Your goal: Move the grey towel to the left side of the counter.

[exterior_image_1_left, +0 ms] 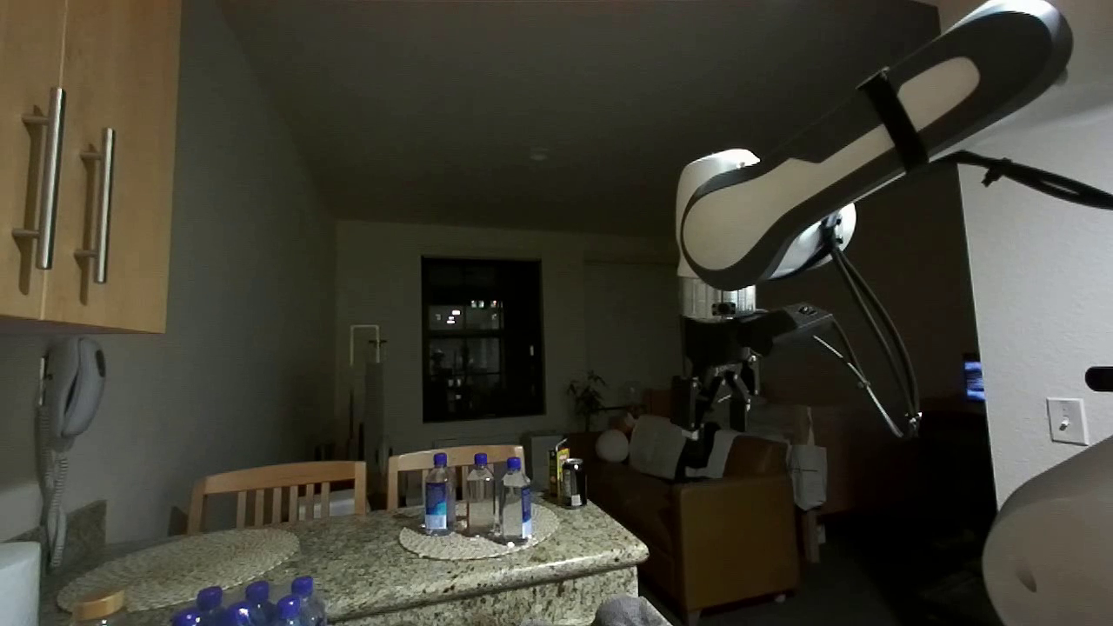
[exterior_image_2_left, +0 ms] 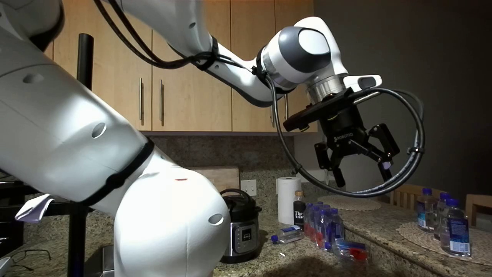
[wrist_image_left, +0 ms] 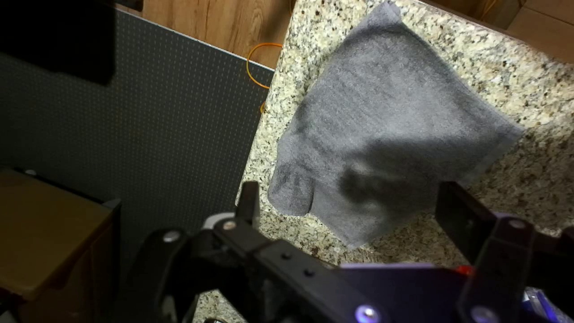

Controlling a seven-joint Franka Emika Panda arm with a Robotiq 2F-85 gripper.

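The grey towel (wrist_image_left: 381, 103) lies flat on the speckled counter (wrist_image_left: 314, 31) in the wrist view, one edge folded over near the counter's rounded edge. A small part of the towel (exterior_image_1_left: 624, 612) shows at the bottom of an exterior view. The counter also shows in an exterior view (exterior_image_2_left: 246, 267); the towel is out of view there. My gripper (wrist_image_left: 349, 193) is open and empty, above the towel's near corner, with its shadow on the cloth. In both exterior views the gripper (exterior_image_1_left: 717, 416) (exterior_image_2_left: 362, 178) hangs high above the counter, apart from the towel.
A raised granite ledge (exterior_image_1_left: 356, 556) holds three water bottles (exterior_image_1_left: 480, 500) and a dark can (exterior_image_1_left: 573, 483). On the lower counter are several bottles (exterior_image_2_left: 321, 227), a pressure cooker (exterior_image_2_left: 244, 231) and a paper roll (exterior_image_2_left: 287, 200). Wall cabinets (exterior_image_2_left: 192, 100) hang behind the arm.
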